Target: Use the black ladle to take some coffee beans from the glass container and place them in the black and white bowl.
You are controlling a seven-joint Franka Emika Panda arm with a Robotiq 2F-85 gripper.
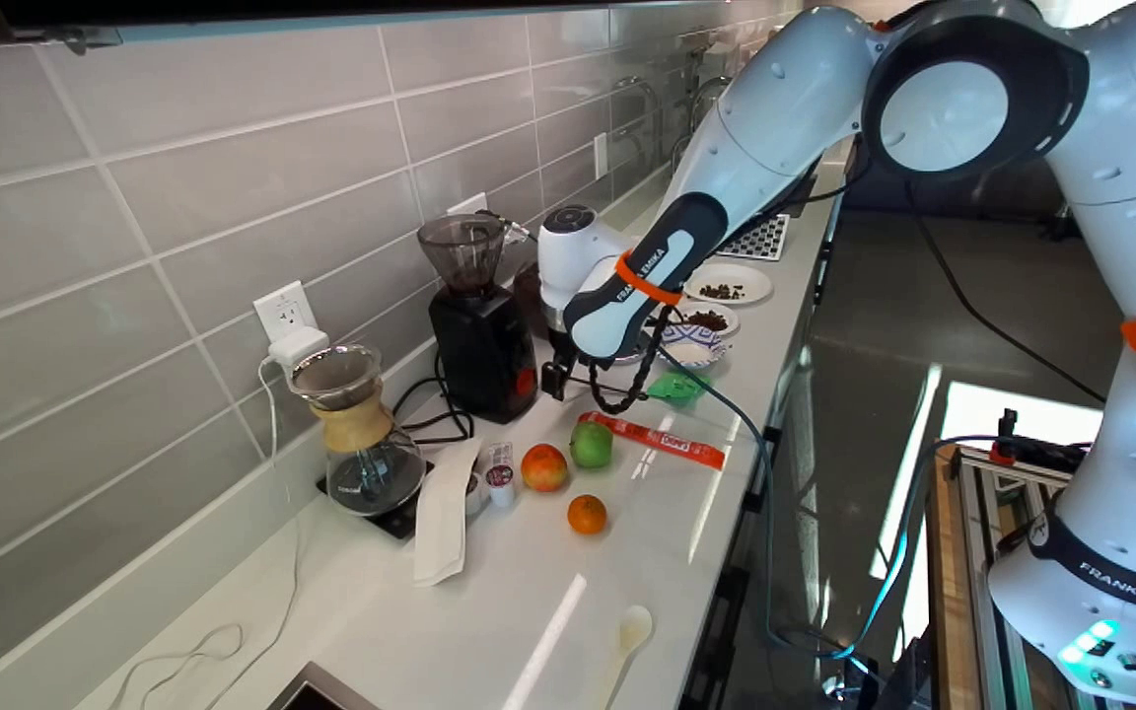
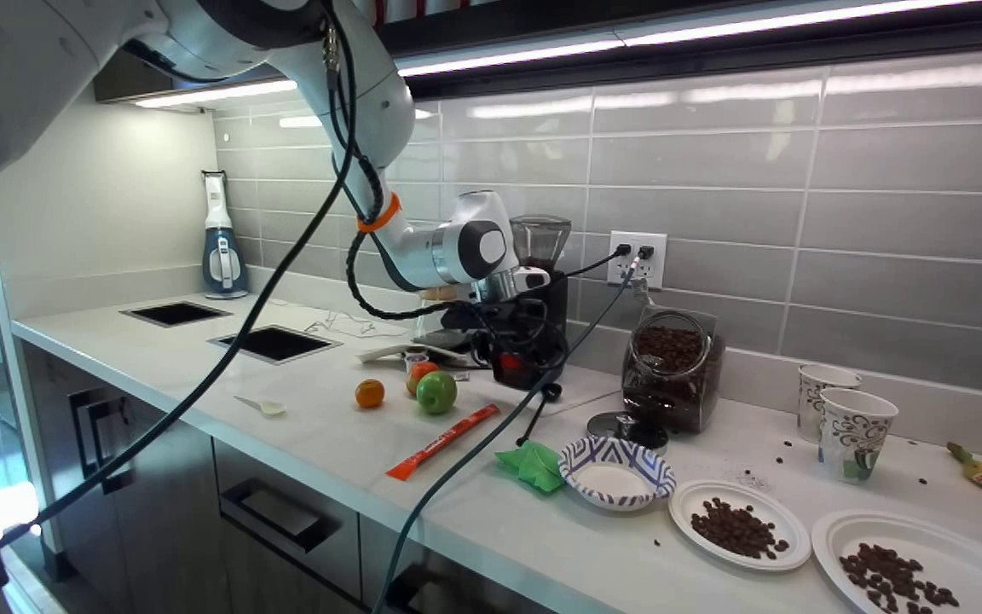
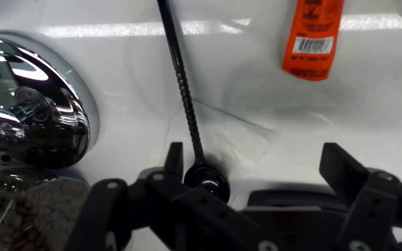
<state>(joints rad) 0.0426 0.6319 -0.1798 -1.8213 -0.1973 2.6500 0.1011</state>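
Note:
My gripper (image 3: 253, 149) stands open above the counter, its two fingers wide apart. The black ladle (image 3: 188, 106) lies below it in the wrist view, with its round head (image 3: 208, 179) just inside the left-hand finger and partly covered by it. No contact between finger and ladle can be made out. Dark coffee beans (image 2: 668, 348) fill the tilted glass container (image 2: 707, 368) near the wall, in an exterior view. In front of it sits the patterned bowl (image 2: 615, 482), which looks blue and white and has no beans in it.
Beside the ladle are the shiny lid (image 3: 52, 129) and an orange-red packet (image 3: 312, 42). The black grinder (image 1: 482, 345) stands close by the gripper. Two plates with beans (image 2: 738, 527), paper cups (image 2: 856, 426), green wrapping (image 2: 535, 466) and fruit (image 2: 436, 392) share the counter.

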